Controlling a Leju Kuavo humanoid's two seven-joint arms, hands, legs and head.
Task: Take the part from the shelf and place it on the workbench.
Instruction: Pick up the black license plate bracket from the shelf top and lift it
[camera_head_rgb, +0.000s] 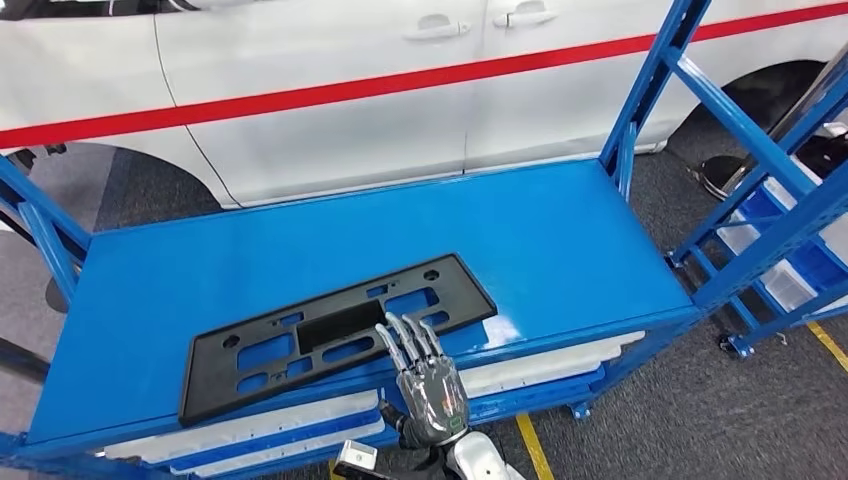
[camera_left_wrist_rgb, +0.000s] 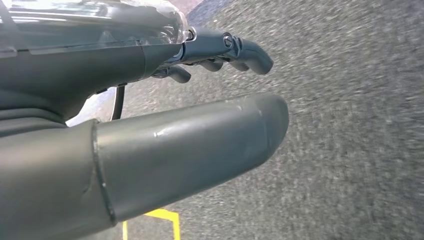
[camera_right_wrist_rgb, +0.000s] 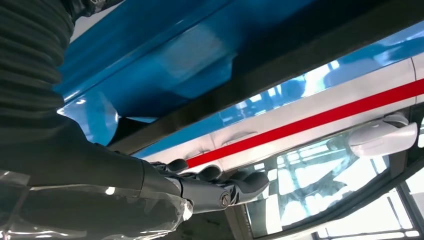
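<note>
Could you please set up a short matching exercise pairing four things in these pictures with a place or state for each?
Things:
1. part
2. right hand
3. left hand
4. car

Places or states:
A. hangs over grey carpet, holding nothing
B. stands behind the blue shelf
C. lies flat on the shelf top
D. fingers reach over the part's near edge

Pairs: 1-C, 2-D, 3-A, 4-B
</note>
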